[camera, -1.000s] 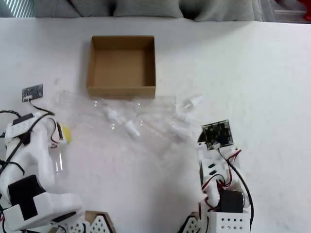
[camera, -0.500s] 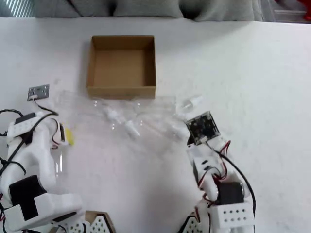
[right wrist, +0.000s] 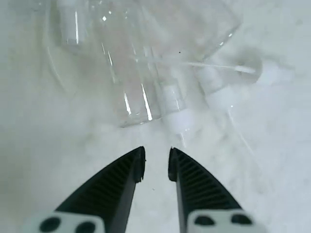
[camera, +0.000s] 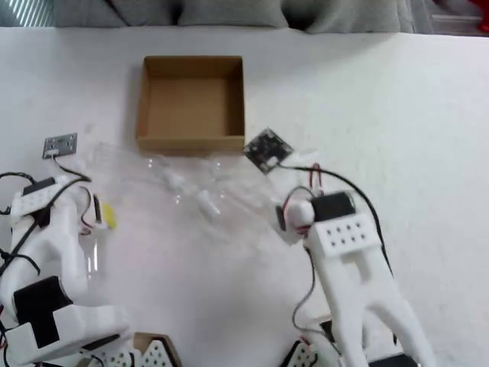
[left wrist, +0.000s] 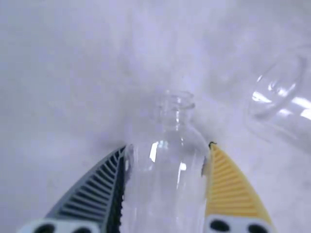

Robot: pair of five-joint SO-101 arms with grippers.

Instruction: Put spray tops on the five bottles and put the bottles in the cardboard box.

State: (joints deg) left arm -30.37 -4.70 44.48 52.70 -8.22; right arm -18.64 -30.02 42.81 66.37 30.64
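Note:
My left gripper (left wrist: 166,147) is shut on a clear bottle (left wrist: 165,170) whose open neck (left wrist: 176,103) has no spray top; in the high view it sits near the table's left edge (camera: 98,218). My right gripper (right wrist: 155,158) is open by a narrow gap with nothing between its fingers, just short of a white spray top (right wrist: 177,119) that lies against a clear bottle (right wrist: 141,63). Several clear bottles (camera: 252,195) and white spray tops (camera: 208,202) lie scattered in front of the cardboard box (camera: 191,141), which holds nothing.
The right arm's wrist board (camera: 267,149) hangs by the box's near right corner. Another clear bottle (left wrist: 284,104) lies just beyond the left gripper. A small grey board (camera: 59,144) with wires sits at the left. Bare white table spreads to the right.
The right arm has stretched forward and to the left, from near its base to the scattered bottles by the box. The left arm has barely moved and still holds its bottle.

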